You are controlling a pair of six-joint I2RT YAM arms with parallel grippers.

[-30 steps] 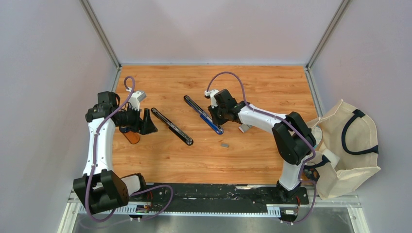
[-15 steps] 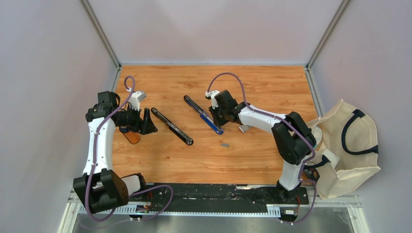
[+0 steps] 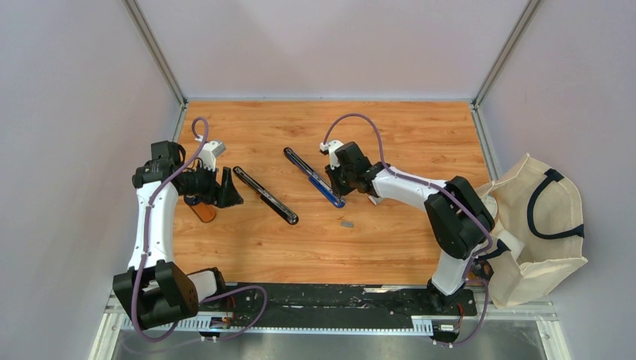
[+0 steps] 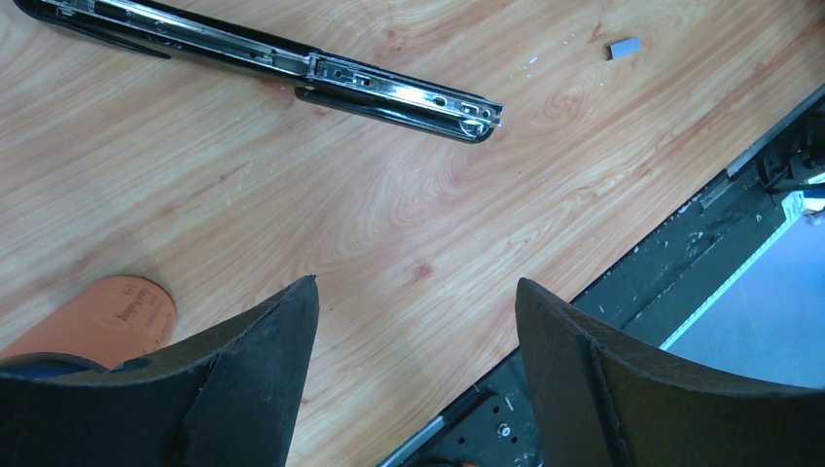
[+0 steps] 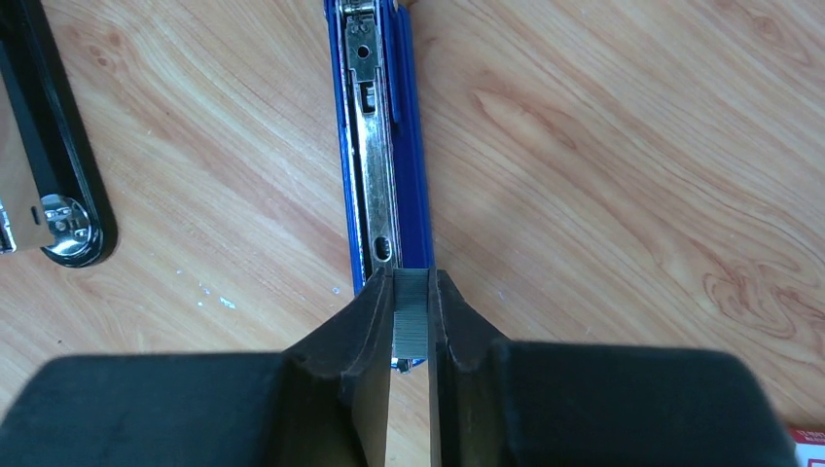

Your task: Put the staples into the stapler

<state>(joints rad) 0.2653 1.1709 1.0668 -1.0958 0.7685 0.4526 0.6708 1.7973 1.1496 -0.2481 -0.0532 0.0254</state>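
The blue stapler (image 5: 379,146) lies opened flat on the table, its metal staple channel facing up; it also shows in the top view (image 3: 324,187). My right gripper (image 5: 412,282) is shut on a short grey staple strip (image 5: 412,316) and holds it right over the near end of the channel. In the top view the right gripper (image 3: 336,178) sits over the stapler's near end. My left gripper (image 4: 416,292) is open and empty, above bare wood at the table's left (image 3: 229,191). Another loose staple strip (image 3: 346,223) lies on the table and also shows in the left wrist view (image 4: 623,47).
A black stapler (image 3: 266,196) lies opened flat between the arms, seen in the left wrist view (image 4: 292,68) and the right wrist view (image 5: 49,195). An orange flat object (image 3: 202,212) lies under the left gripper. The staple box's red-white corner (image 5: 809,440) shows. A cloth bag (image 3: 540,217) hangs at the right.
My right gripper has shifted slightly to the right and nearer along the blue stapler with the staple strip in it. The left arm has not moved.
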